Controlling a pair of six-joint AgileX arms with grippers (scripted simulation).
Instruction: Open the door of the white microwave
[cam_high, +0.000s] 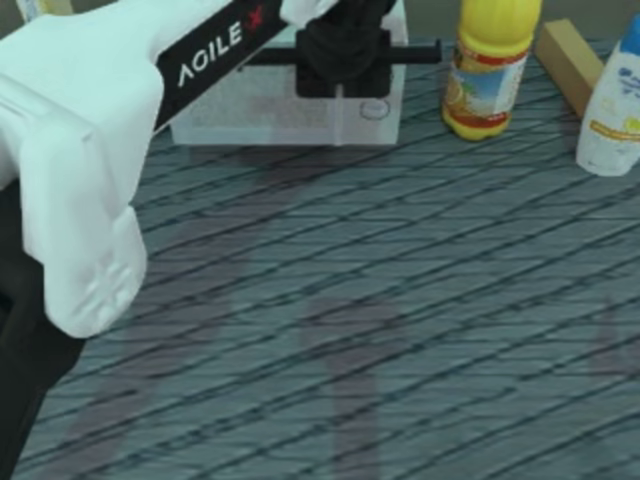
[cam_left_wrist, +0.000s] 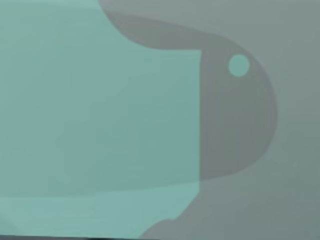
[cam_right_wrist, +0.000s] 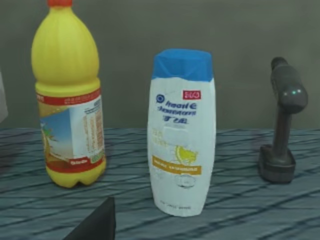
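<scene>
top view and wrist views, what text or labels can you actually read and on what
"AGILE X": black band on the left arm, above the white microwave.
"head &" something: white bottle with a blue cap; the rest is too blurred to read.
Yellow bottle: label print too small to read.
Grey tool: no text, only green lights.
Left wrist view: no text.

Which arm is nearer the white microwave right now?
Left. Its tool is over the white microwave at the table's far edge. The right arm is out of the top view; its wrist camera faces the yellow bottle and white bottle.
</scene>
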